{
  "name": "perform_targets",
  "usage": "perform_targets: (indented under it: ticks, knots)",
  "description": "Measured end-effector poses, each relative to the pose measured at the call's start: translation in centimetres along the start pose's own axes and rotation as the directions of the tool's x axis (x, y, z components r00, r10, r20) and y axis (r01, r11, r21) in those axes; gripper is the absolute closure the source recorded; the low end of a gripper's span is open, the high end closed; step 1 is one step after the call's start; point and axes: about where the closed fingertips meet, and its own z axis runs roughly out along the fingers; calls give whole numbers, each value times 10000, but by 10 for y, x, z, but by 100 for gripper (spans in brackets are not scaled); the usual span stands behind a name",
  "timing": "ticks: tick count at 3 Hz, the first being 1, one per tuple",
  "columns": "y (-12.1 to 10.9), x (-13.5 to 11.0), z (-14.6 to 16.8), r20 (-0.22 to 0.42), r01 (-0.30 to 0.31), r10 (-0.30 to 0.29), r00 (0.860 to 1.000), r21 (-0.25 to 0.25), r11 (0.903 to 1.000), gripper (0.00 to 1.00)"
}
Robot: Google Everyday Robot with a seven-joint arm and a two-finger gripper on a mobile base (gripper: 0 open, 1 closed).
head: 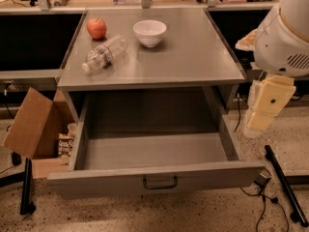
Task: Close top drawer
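My hand (260, 114) hangs right of the drawer (111, 180), not touching it; I cannot tell whether it is wide or narrow. The drawer stands fully out under the table (193, 57). Risks: an off-centre push on the smooth grey metal front may skew it, and a hard stop may roll the round plastic bottle (104, 53).

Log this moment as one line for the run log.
top drawer: pulled out, not yet closed | gripper: hangs right of drawer, apart from it | countertop: apple, bottle, bowl
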Motion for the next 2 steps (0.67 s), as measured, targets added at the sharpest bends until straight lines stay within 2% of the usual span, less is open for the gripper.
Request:
perform_targets:
  ticks: [1, 2]
  knots:
    - [11, 3, 23, -90, 427, -430, 9990, -275, 9987, 0]
    - [37, 2, 61, -193, 1057, -1073, 9940, -701, 9919, 0]
